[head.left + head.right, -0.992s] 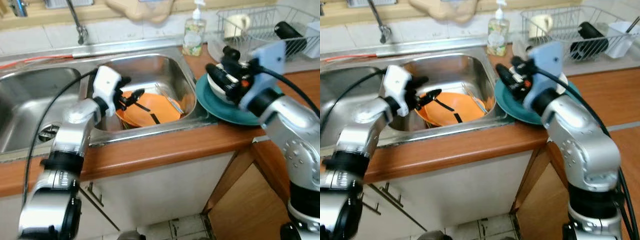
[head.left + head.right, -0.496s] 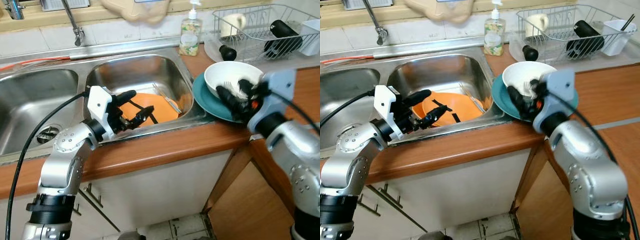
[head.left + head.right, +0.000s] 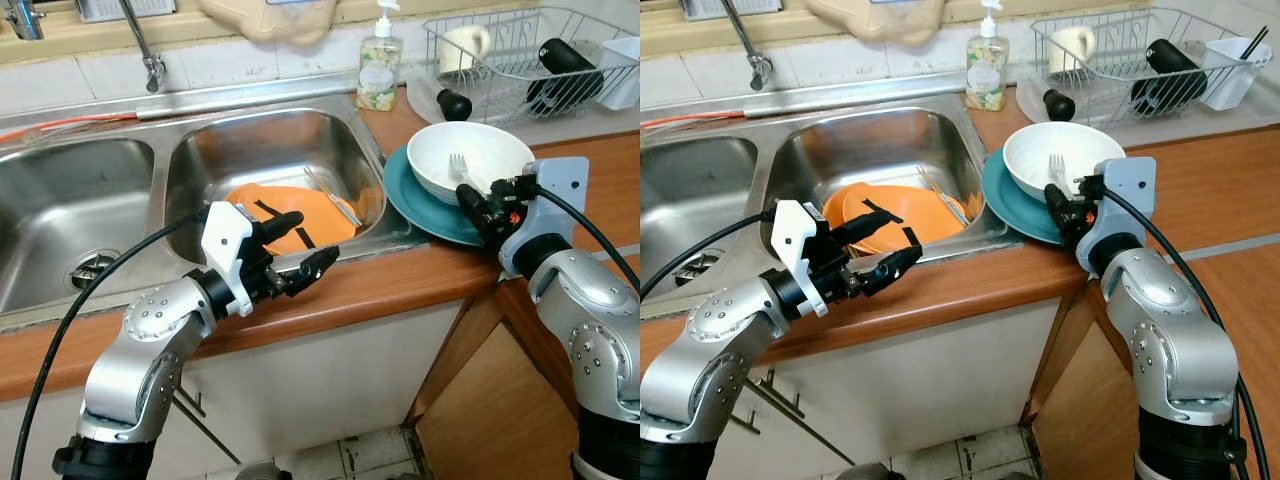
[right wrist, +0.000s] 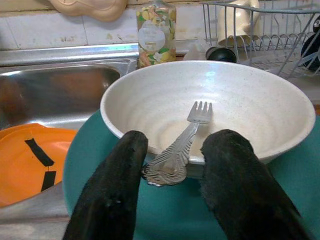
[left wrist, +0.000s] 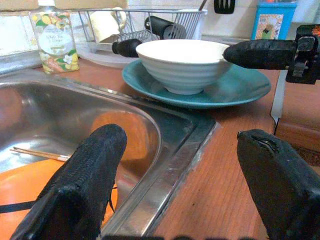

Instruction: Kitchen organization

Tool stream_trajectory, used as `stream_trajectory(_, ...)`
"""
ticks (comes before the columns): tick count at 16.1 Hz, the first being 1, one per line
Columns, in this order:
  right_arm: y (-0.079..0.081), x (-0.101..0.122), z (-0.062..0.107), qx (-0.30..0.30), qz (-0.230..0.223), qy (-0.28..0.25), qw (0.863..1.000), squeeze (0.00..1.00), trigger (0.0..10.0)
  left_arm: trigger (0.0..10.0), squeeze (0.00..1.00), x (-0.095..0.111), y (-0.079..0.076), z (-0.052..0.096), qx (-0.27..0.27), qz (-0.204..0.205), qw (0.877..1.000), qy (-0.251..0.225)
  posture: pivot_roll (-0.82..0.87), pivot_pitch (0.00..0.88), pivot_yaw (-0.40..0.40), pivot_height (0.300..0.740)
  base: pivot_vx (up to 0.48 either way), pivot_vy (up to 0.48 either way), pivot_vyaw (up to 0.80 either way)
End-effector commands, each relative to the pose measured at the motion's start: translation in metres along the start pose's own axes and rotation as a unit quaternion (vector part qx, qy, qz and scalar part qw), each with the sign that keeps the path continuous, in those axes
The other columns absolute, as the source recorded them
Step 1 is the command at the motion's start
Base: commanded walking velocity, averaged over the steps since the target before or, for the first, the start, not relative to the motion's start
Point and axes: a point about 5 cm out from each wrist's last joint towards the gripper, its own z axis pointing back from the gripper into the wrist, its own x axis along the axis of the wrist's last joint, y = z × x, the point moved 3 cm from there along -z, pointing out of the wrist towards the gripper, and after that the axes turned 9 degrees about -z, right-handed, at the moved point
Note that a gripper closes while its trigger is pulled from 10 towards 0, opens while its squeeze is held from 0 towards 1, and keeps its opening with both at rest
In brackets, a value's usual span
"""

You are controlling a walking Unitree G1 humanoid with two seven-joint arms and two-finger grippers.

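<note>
- A white speckled bowl (image 4: 210, 107) with faint ribbing inside sat upright on a teal plate (image 3: 440, 215), on the wooden counter (image 3: 1220, 190) just right of the sink's right basin (image 3: 270, 150).
- A silver fork (image 4: 182, 145) with an ornate handle lay in the bowl, tines down toward the bowl's floor and pointing away from the robot, and handle end propped over the near rim; its long axis ran roughly from the robot toward the back wall.
- The right gripper (image 4: 172, 200) hovered at the near edge of the plate, its two black fingers parted narrowly to either side of the fork's handle end, gripping nothing.
- The left gripper (image 3: 290, 250) hung over the counter's front edge by the right basin, fingers spread wide and empty.
- In that basin lay an orange plate (image 3: 890, 215) with black markings, and a pair of thin chopsticks (image 3: 335, 196) leaned beside it.
- Behind the bowl stood a soap bottle (image 3: 987, 65) and a wire dish rack (image 3: 1140, 55) holding a cream mug (image 3: 1068, 45), a black cylindrical item and a white utensil cup (image 3: 1230, 70).
- A faucet (image 3: 145, 45) rose at the back between the two basins.
</note>
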Motion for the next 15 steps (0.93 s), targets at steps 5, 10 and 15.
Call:
stream_trajectory(5,-0.010,0.004,0.000,-0.010,-0.006,-0.010,1.000,0.00,0.0,10.0,0.00,0.000,-0.009,-0.004,-0.007,0.010,1.000,0.003,-0.01,0.000,0.084,0.740,0.000,0.000,0.00)
stream_trajectory(10,-0.012,0.006,0.000,-0.010,-0.012,-0.012,1.000,0.00,0.0,10.0,0.00,0.001,-0.007,-0.008,-0.010,0.007,1.000,0.003,-0.02,0.000,0.086,0.740,0.000,0.000,0.00)
stream_trajectory(15,0.006,0.043,0.002,0.064,-0.020,-0.087,0.994,0.00,0.0,10.0,0.00,0.010,0.001,-0.014,-0.003,-0.101,0.995,0.010,-0.02,0.000,0.094,0.740,0.000,0.000,0.00)
